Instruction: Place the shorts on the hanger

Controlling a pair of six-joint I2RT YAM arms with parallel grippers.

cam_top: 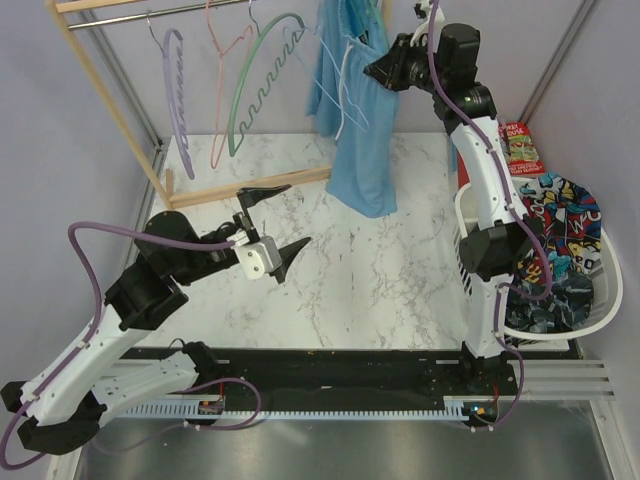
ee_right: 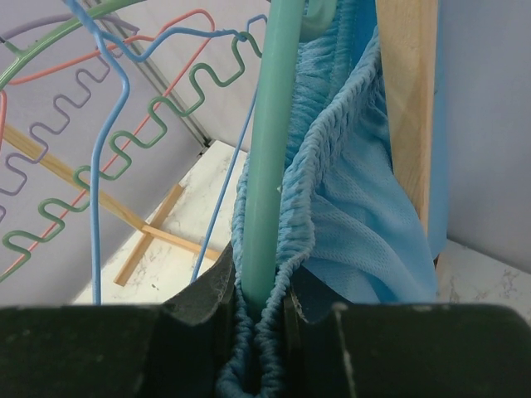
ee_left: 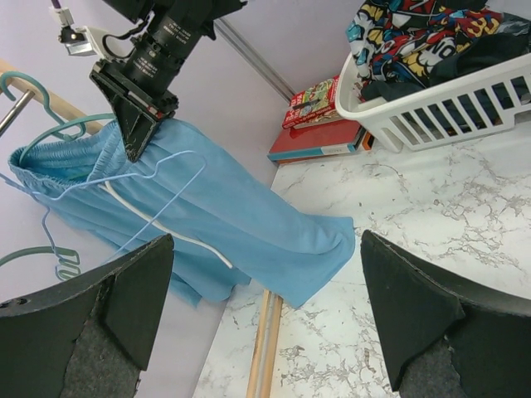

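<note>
Shorts (cam_top: 362,150) dangle long axis down at the back of the counter (cam_top: 380,280), waistband bunched around the teal hanger (ee_right: 270,166), both pinched in the narrow right claw (ee_right: 257,311). Left claw (cam_top: 283,222) gapes wide, well apart, lower.

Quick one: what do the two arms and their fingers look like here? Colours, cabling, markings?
Both alike: left arm and right arm have white shells, black joint housings and a loose purple cable looped alongside. Left fingers are black pointed wedges with grey felt-like inner faces, on a white block; right fingers look the same dark material. No readable markings.
</note>
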